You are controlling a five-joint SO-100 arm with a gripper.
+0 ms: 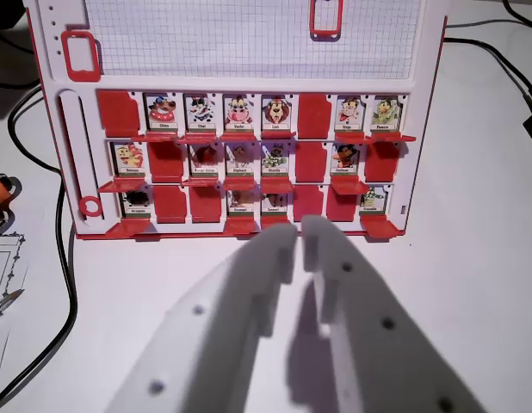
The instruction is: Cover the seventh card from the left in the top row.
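Wrist view of a red-and-white flip-card game board (249, 129) standing on a white surface (473, 284), with the end effector (299, 237) in the lower centre of the frame. Its two white fingers (270, 267) are nearly together, separated only by a narrow slit, and hold nothing. The board fills the upper half of the frame and carries three rows of eight slots. In the top row, read from the frame's left, the first and sixth slots show plain red covers; the others show pictured faces. The seventh card (349, 113) is in the upper right of the board, face showing, hence not yet covered; its name label is too small to read with confidence.

Step in hand, as judged: approach. The fingertips sit just in front of the board's bottom edge, near the centre columns and well apart from the target.

The next move appears to call for travel up and toward the frame's right, then a push on that card alone.

Clearance: the eighth card (385, 113) stands just beside the target, and raised cards in the two lower rows lie along the path. The surface to the right is open; cables (64, 284) run at the left.
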